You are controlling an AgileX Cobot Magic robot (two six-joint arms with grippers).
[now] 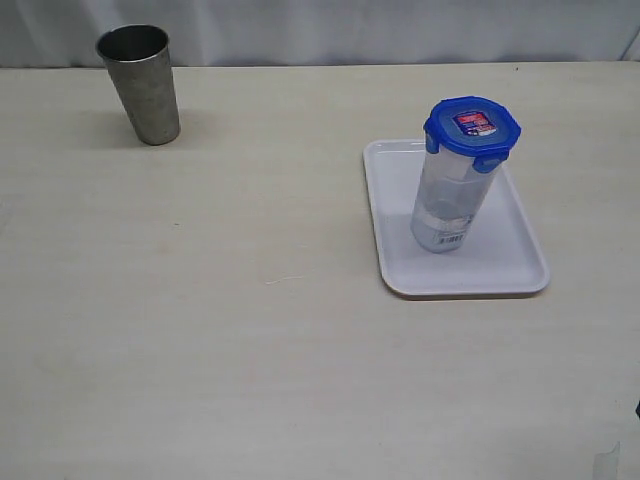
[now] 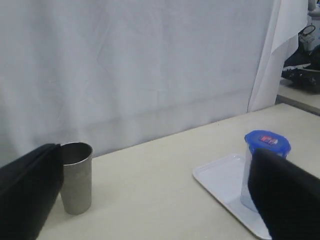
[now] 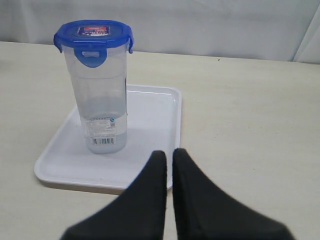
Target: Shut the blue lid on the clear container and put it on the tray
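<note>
The clear container (image 1: 450, 205) stands upright on the white tray (image 1: 505, 270), right of the table's middle. The blue lid (image 1: 472, 126) sits on top of it with its flaps down and its sticker facing up. The right wrist view shows the container (image 3: 102, 95), lid (image 3: 94, 34) and tray (image 3: 150, 110) beyond my right gripper (image 3: 169, 154), which is shut and empty, back from the tray's edge. My left gripper (image 2: 160, 200) is open wide and holds nothing; its fingers (image 2: 25, 190) frame the table, and one partly hides the container (image 2: 247, 180).
A grey metal cup (image 1: 140, 85) stands upright at the table's far left, also seen as the cup (image 2: 76, 177) in the left wrist view. A white curtain (image 2: 130, 65) hangs behind the table. Neither arm shows in the exterior view.
</note>
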